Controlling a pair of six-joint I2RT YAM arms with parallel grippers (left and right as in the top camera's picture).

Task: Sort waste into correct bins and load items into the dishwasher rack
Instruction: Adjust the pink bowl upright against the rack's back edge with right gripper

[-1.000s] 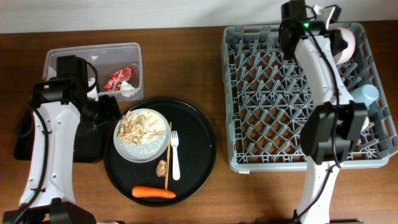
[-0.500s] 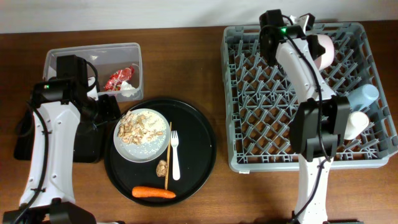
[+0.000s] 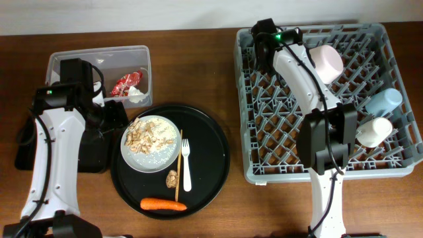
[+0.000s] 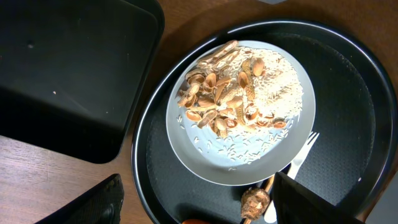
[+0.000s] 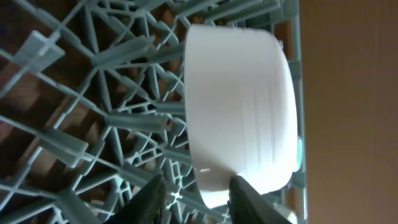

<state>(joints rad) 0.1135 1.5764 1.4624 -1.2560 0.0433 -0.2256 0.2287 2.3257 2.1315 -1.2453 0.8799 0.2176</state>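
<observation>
Right gripper [image 5: 198, 198] parted near cream bowl [image 5: 239, 106].

The table [image 3: 198, 66] is polished brown wood. The dishwasher rack [image 3: 264, 147] is matt grey plastic; the cream bowl [image 3: 325, 61] looks smooth. The tub [image 3: 99, 51] is clear plastic, the red wrapper [image 3: 124, 84] crinkled and shiny, the round tray [image 3: 213, 158] finely textured black.

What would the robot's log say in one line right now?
cream bowl in rack | right end effector open | left end effector open by plate
</observation>
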